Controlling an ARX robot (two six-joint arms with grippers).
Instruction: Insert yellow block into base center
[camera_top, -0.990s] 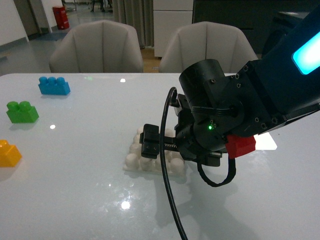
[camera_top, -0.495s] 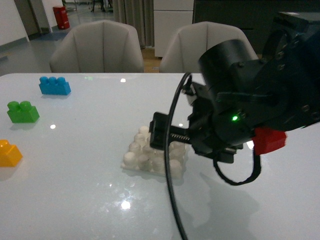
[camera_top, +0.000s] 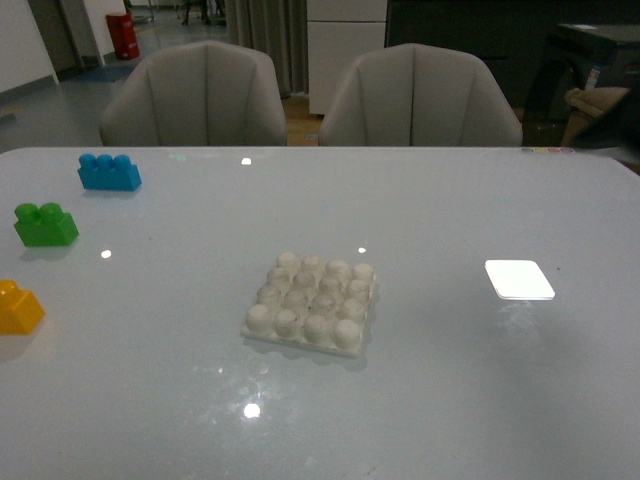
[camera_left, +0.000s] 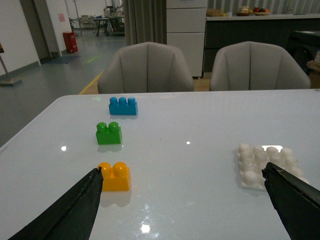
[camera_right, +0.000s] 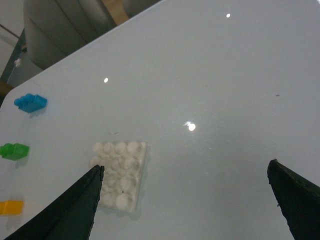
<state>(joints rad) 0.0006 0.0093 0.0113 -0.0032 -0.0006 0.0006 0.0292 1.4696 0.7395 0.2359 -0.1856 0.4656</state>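
Worktop (camera_top: 450, 400): was glossy white, flecked with small light reflections.
Base (camera_top: 310, 305): lay flat, studs up.
Yellow block (camera_top: 18, 308): stood well left of the base, untouched.
Green brick (camera_top: 44, 224), blue brick (camera_top: 108, 172): sat left of the base, farther back.
White rectangle (camera_top: 519, 279): lay right of the base, apart.
Left jaws: were spread wide, empty.
Right jaws: were spread wide, empty.
Room: two grey chairs (camera_top: 195, 95) stood behind the base.
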